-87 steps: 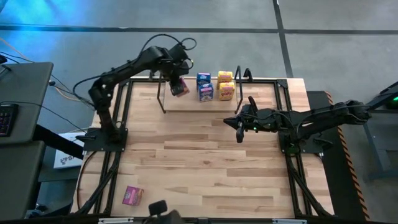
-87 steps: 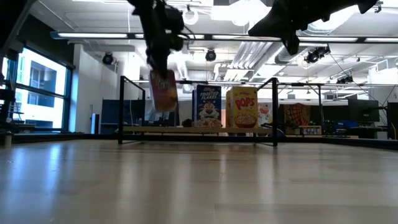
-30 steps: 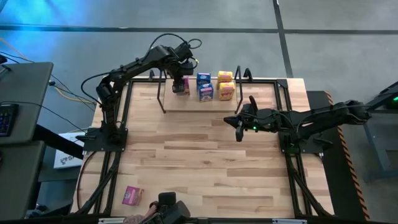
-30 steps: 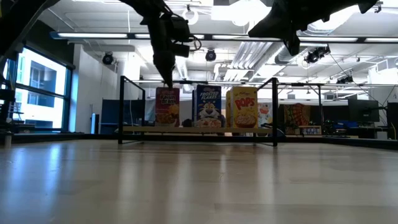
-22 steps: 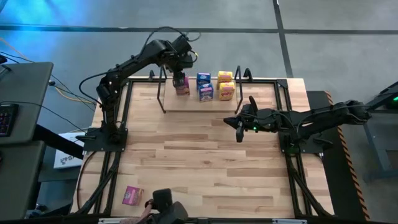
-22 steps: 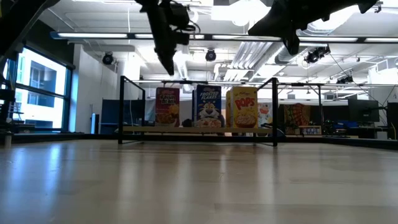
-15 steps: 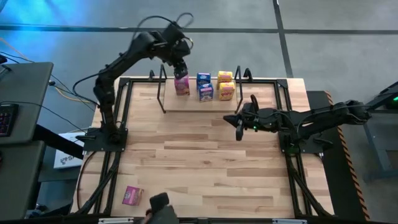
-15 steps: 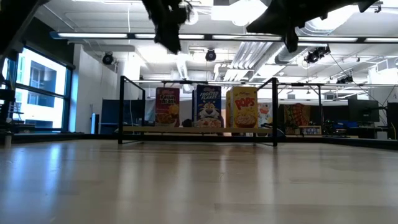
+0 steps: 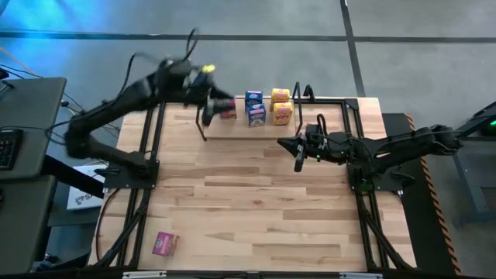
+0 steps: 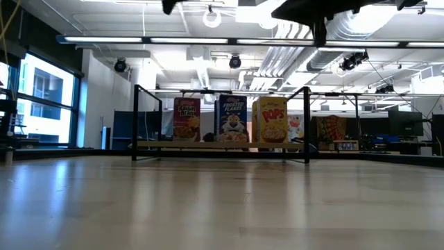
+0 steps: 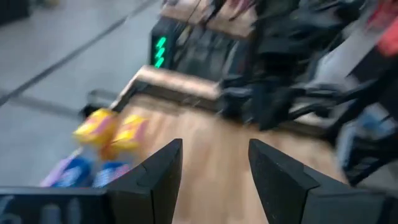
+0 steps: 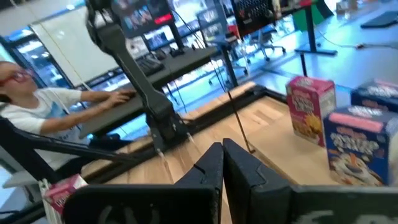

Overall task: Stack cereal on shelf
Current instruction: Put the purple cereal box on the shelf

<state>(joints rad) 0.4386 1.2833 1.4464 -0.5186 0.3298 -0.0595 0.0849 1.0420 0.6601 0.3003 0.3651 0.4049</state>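
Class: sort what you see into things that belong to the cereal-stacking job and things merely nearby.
Job: shelf; pink box, blue boxes and yellow boxes on it; stray pink box; left pincer.
Nearby: waiting right pincer; seated person; desks behind.

Left arm (image 9: pixel 132 93) is smeared by motion blur from above. Cereal boxes (image 11: pixel 109 130) blur beyond reading in the left wrist view. Low view crops both arms at its top edge.
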